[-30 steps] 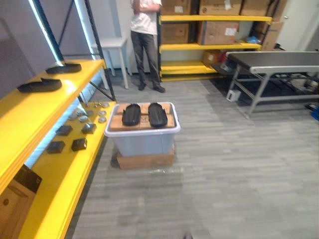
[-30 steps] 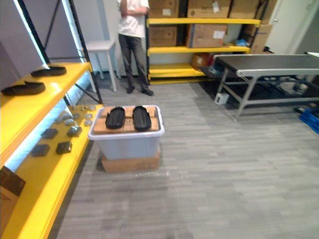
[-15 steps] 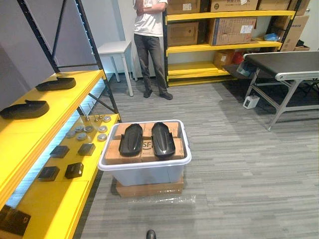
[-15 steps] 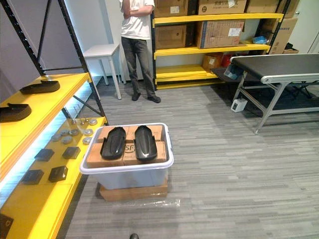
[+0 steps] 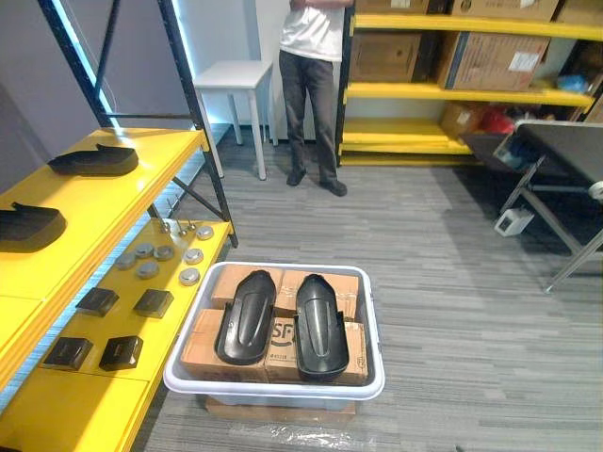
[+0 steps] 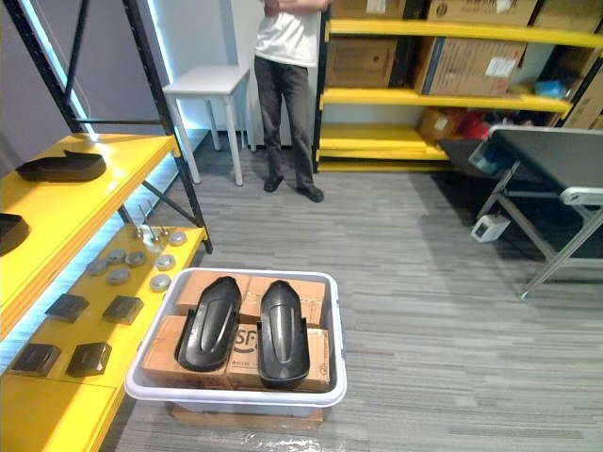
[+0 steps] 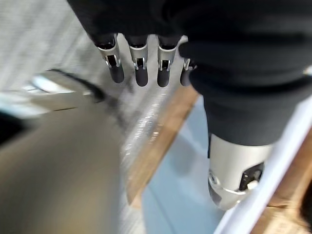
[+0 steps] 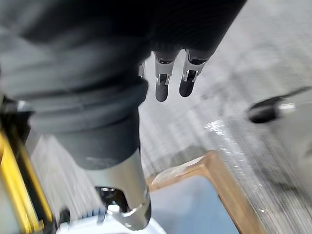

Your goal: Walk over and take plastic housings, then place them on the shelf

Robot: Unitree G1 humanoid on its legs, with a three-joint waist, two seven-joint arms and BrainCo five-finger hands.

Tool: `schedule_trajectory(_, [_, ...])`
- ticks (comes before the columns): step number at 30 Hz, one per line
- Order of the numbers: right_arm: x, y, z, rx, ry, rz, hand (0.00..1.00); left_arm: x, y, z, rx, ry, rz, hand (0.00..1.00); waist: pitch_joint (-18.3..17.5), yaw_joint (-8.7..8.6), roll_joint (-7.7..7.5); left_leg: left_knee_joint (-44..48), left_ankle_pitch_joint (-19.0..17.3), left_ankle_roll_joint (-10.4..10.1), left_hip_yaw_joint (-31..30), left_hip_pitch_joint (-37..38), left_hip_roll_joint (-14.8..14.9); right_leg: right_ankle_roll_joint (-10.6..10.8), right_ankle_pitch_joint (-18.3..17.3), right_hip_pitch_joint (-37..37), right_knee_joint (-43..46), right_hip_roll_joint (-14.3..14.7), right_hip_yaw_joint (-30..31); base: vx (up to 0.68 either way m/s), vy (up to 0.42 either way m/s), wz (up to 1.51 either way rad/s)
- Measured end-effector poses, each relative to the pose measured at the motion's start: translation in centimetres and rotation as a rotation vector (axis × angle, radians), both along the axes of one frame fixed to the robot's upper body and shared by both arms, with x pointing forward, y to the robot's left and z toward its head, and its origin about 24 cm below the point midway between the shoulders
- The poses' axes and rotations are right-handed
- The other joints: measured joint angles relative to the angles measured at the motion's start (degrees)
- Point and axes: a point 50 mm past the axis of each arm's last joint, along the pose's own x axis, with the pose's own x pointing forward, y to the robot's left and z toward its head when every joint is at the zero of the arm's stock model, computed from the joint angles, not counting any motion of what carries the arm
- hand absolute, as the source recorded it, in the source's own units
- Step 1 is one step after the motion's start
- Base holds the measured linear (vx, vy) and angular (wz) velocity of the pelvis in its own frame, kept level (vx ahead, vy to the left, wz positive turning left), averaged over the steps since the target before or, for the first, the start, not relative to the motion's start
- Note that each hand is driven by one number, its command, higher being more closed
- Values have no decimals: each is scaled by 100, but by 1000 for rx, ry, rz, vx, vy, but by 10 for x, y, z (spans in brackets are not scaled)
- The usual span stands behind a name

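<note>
The yellow shelf [image 5: 122, 188] at left bears 2 black housings [image 5: 94, 160]. Beside it, the left housing [image 5: 247, 315] and right housing [image 5: 320, 325] lie side by side on cardboard boxes [image 5: 203, 344] in the white bin [image 5: 273, 389]. The left hand [image 7: 141, 73] and right hand [image 8: 162, 87] hang, fingers straight, holding nothing.

The person [image 5: 316, 85] was cut off at the chest by the top edge. One black housing [image 5: 28, 226] on the yellow shelf [image 5: 122, 202] ran off the left edge. The left housing [image 5: 247, 317] and the right housing [image 5: 320, 327] in the bin [image 5: 375, 320] covered part of the cardboard boxes [image 5: 203, 344] under them.
</note>
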Motion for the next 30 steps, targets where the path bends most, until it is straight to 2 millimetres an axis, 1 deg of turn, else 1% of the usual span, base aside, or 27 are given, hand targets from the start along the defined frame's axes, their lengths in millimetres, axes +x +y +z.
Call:
schedule_trajectory(1, [7,-1,8,-47,-36,30,0,0,-1,0,-9,-3,-3,0,0,8,-11,78,-15,-33,221,-3,30,0,0,125,-116,-26,-105,107,21,44])
schedule_trajectory(2, [17,-2,18,-87,-82,43,0,0,0,0,-12,-6,-14,0,24,-31,-54,276,-79,-88,483,-75,31,0,0,254,-196,-111,-232,85,53,51])
schedule_trajectory(3, [22,-3,23,-103,-109,45,0,-1,0,0,-12,-4,-23,0,35,-53,-78,402,-147,-126,672,-152,69,0,0,304,-215,-150,-277,44,95,53])
schedule_trajectory(4, [31,-6,32,-151,-136,72,0,-3,-1,0,-11,3,-46,0,16,-79,-51,341,-191,-148,1071,-193,235,7,-4,331,-195,-212,-314,16,170,43])
schedule_trajectory(5, [44,-9,42,-205,-170,114,0,-6,-3,0,-14,12,-58,0,-4,-125,-5,27,66,-132,1133,-188,357,107,-67,336,-181,-252,-373,9,148,27])
schedule_trajectory(6, [50,-8,46,-220,-189,131,0,-7,-3,0,-13,14,-60,0,-17,-113,17,-39,44,-124,1092,-147,275,163,-104,329,-175,-314,-383,-6,250,13])
schedule_trajectory(7, [62,-2,53,-240,-228,163,0,-5,-1,0,2,16,-91,0,4,-82,-62,-68,51,-109,1097,-170,150,202,-113,241,-85,-450,-404,-30,221,5])
schedule_trajectory(8, [72,4,61,-264,-266,190,0,-5,2,1,16,22,-130,0,6,-66,-87,-40,57,-99,1083,-201,62,227,-118,176,41,-559,-422,-36,251,9])
schedule_trajectory(10, [82,6,68,-284,-296,191,0,-6,2,1,25,28,-153,0,10,-12,-87,61,57,-98,1066,-217,-51,263,-135,166,170,-702,-430,-49,142,11])
schedule_trajectory(11, [88,7,72,-302,-307,184,0,-5,1,1,29,23,-167,0,17,28,-91,116,54,-95,1034,-271,-107,327,-167,162,207,-770,-437,-68,109,17])
schedule_trajectory(12, [92,8,74,-307,-318,180,0,-4,2,2,30,20,-170,0,26,32,-95,173,51,-89,1013,-328,-124,355,-180,152,207,-796,-449,-96,66,21])
schedule_trajectory(13, [103,9,82,-320,-351,169,0,-3,2,2,30,15,-176,0,67,39,-67,289,35,-61,981,-480,-128,381,-193,67,237,-818,-477,-129,25,25])
schedule_trajectory(14, [118,8,95,-352,-391,148,0,0,0,3,23,0,-166,0,165,12,-12,418,27,-48,875,-653,-125,388,-198,-39,344,-839,-548,-139,12,25])
schedule_trajectory(15, [123,6,100,-367,-403,142,0,3,0,3,22,-6,-167,0,221,9,9,453,28,-48,855,-693,-122,388,-199,-61,380,-846,-574,-225,9,31])
schedule_trajectory(16, [142,-3,119,-427,-440,117,0,10,-2,5,16,-32,-175,0,390,35,78,527,43,-23,765,-852,-128,398,-212,-206,546,-881,-611,-164,9,27])
schedule_trajectory(17, [151,-6,129,-449,-464,106,0,13,-3,5,11,-45,-180,0,469,33,106,538,55,5,710,-942,-146,395,-222,-288,614,-897,-625,-284,24,42])
schedule_trajectory(18, [174,-16,155,-506,-507,67,0,22,-6,6,-4,-67,-199,0,653,33,195,526,67,135,669,-1135,-168,388,-239,-495,794,-945,-690,-251,28,43])
schedule_trajectory(19, [186,-22,168,-538,-517,33,0,28,-8,8,-13,-83,-206,0,765,35,235,527,91,177,585,-1262,-227,402,-264,-628,931,-1017,-735,-298,34,44])
schedule_trajectory(20, [192,-25,176,-553,-524,12,0,31,-8,8,-18,-92,-204,0,840,41,250,524,120,210,559,-1324,-263,396,-285,-713,1027,-1072,-750,-237,23,40])
schedule_trajectory(21, [205,-33,197,-595,-543,-49,0,37,-10,10,-37,-119,-196,0,1027,88,297,522,199,228,555,-1458,-350,404,-348,-944,1285,-1223,-752,-204,18,32])
schedule_trajectory(22, [211,-37,207,-615,-556,-79,0,41,-12,10,-47,-130,-194,0,1125,116,350,528,234,240,559,-1537,-400,399,-357,-1060,1411,-1301,-749,-190,17,28])
schedule_trajectory(24, [219,-40,221,-640,-566,-111,0,43,-16,11,-65,-141,-202,0,1216,166,436,528,317,301,556,-1693,-484,390,-361,-1285,1557,-1408,-727,-147,30,16])
schedule_trajectory(26, [229,-44,234,-680,-531,-102,0,43,-19,10,-79,-139,-229,0,1279,199,550,534,427,368,556,-1934,-583,385,-356,-1565,1752,-1538,-707,-108,35,15])
schedule_trajectory(27, [231,-44,236,-692,-518,-92,0,43,-20,10,-82,-135,-234,0,1292,210,567,543,446,373,556,-1980,-601,385,-356,-1622,1788,-1560,-696,-56,29,8])
schedule_trajectory(28, [234,-46,240,-712,-493,-76,0,42,-21,9,-91,-129,-236,0,1318,246,588,560,495,422,562,-2077,-632,385,-357,-1755,1866,-1599,-661,-40,23,2])
schedule_trajectory(29, [237,-49,245,-734,-465,-59,0,43,-22,8,-99,-127,-241,0,1340,311,606,619,526,468,573,-2207,-651,379,-368,-1914,1965,-1627,-609,-40,20,1])
schedule_trajectory(30, [239,-51,249,-744,-453,-51,0,44,-23,8,-103,-128,-243,0,1353,351,621,659,527,471,579,-2286,-655,375,-372,-1998,2009,-1641,-596,-36,14,5])
